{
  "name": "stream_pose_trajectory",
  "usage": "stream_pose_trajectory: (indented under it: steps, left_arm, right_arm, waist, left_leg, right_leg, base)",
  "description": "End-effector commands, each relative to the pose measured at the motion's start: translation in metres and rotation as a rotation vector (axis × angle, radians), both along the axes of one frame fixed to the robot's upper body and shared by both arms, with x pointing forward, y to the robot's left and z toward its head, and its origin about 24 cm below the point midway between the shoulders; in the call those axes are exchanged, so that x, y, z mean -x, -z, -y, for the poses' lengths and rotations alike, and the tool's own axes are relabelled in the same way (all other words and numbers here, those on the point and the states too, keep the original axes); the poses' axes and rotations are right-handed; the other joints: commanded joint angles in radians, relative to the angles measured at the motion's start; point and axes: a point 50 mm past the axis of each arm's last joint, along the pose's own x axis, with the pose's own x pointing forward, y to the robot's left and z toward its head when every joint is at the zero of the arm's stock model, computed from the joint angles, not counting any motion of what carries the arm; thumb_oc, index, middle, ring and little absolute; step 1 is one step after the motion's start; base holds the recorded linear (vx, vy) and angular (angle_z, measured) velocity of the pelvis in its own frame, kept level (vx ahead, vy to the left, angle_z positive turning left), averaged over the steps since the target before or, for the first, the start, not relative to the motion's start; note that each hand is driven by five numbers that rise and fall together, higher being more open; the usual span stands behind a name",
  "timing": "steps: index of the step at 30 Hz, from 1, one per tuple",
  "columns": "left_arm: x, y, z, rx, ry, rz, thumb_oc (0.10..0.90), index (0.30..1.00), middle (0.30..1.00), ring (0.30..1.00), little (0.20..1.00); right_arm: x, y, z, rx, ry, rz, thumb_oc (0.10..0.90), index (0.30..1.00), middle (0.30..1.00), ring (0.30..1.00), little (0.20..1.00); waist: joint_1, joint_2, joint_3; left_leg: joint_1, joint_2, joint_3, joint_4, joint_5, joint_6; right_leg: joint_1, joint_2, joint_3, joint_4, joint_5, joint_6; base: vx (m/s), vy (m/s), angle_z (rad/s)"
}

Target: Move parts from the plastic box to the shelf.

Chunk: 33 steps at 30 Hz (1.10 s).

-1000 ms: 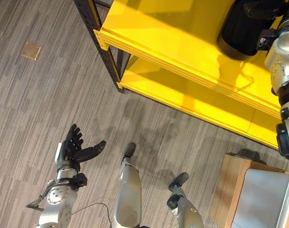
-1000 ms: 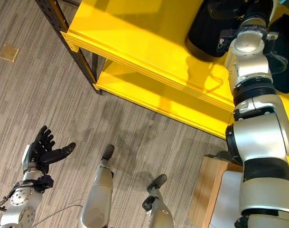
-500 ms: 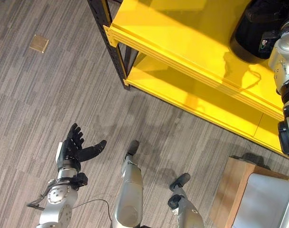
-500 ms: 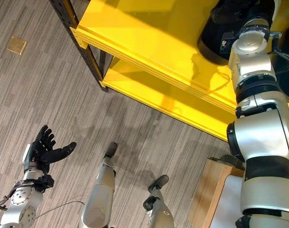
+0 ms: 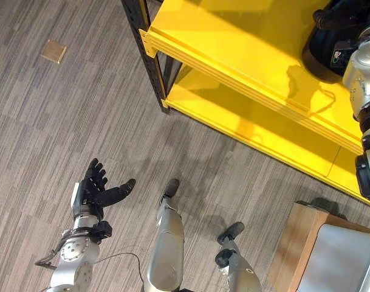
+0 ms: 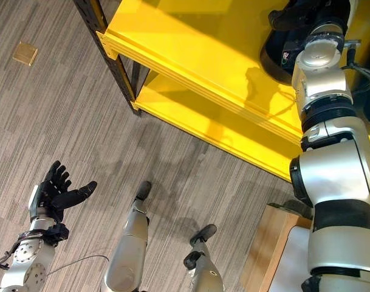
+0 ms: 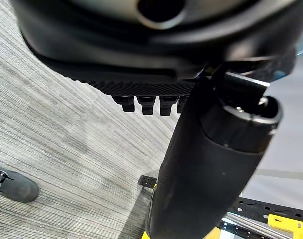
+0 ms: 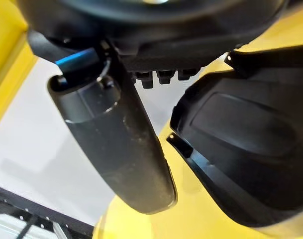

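The yellow shelf (image 5: pixel 245 67) is the landmark here. On its top deck, toward the far right end, lies a black moulded part (image 6: pixel 282 48), and the right hand (image 8: pixel 121 144) sits right beside that part, over the same deck. In the right wrist view the thumb stands straight and the fingers run out in a relaxed row, with the part next to them and not enclosed, so this hand looks spread and empty. I judge the step to be the reach to grasp a part on the shelf, not yet gripped. The left hand (image 5: pixel 96 188) hangs low, well away from the shelf over the grey floor (image 5: pixel 45 121), fingers spread and holding nothing. A pale box on a wooden stand (image 5: pixel 297 240) sits below the shelf's right end. The next move calls for bringing the right hand onto the part and closing on it.
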Motion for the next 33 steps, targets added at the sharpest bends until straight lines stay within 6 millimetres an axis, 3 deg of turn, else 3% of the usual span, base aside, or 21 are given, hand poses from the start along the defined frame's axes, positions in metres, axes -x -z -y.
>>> stream_pose_trajectory:
  steps: [1,12,33]
  left_arm:
    - [0.008,-0.025,-0.011,-0.098,0.021,0.108,0.9,1.0,1.0,1.0,1.0]
    - [0.011,-0.026,-0.011,-0.102,0.031,0.112,0.9,1.0,1.0,1.0,1.0]
    - [0.016,-0.023,-0.018,-0.094,0.004,0.108,0.9,1.0,1.0,1.0,1.0]
  right_arm:
    - [0.014,-0.044,-0.008,0.179,0.033,0.125,0.9,1.0,1.0,1.0,1.0]
    - [0.007,-0.026,-0.006,0.364,0.097,-0.01,0.9,1.0,1.0,1.0,1.0]
    - [0.002,-0.021,-0.018,0.576,0.106,-0.072,0.9,1.0,1.0,1.0,1.0]
  waist:
    - [-0.009,-0.034,-0.074]
    - [0.001,-0.034,-0.056]
    - [-0.005,-0.04,-0.05]
  left_leg:
    - [-0.021,-0.094,0.002,-0.034,-0.022,0.085]
    - [-0.036,-0.098,-0.004,-0.03,-0.017,0.086]
    - [-0.037,-0.097,-0.004,-0.038,-0.01,0.084]
  right_leg:
    - [0.165,0.065,0.052,0.139,-0.21,0.026]
    - [0.16,0.066,0.047,0.142,-0.222,0.022]
    - [0.158,0.069,0.042,0.14,-0.223,0.02]
  base:
    - [0.0,0.0,0.0]
    - [0.0,0.006,0.02]
    - [0.0,0.0,0.0]
